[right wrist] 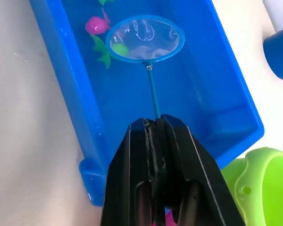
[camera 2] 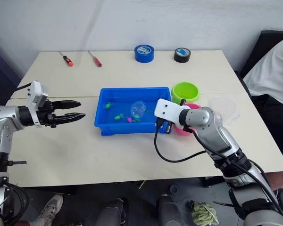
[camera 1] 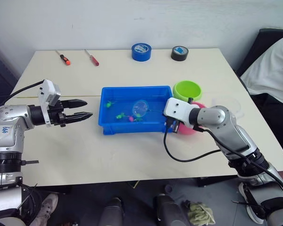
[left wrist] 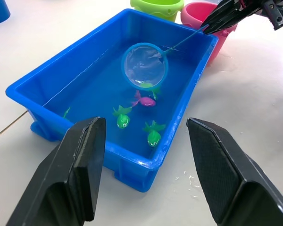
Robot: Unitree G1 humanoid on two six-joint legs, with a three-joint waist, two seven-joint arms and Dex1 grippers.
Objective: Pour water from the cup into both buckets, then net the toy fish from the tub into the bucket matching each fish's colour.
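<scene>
On pale tabletop point(camera 1: 132, 155): shallow bright blue plastic tub point(camera 1: 108, 127) holding water and tiny magenta and green toy fish point(left wrist: 153, 134). Dipping round blue-rimmed mesh net point(right wrist: 145, 40) over one green fish, right gripper point(right wrist: 155, 123) pinching its thin handle. Sitting beside tub: lime green bucket point(camera 1: 187, 89), pink bucket point(left wrist: 198, 14). Hovering apart, left gripper point(camera 1: 87, 108), fingers spread.

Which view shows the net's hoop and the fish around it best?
The left wrist view: the net hoop faces the camera, with a pink fish and green fish below. The right wrist view shows the right gripper clamping its handle; the head views show it small.
</scene>
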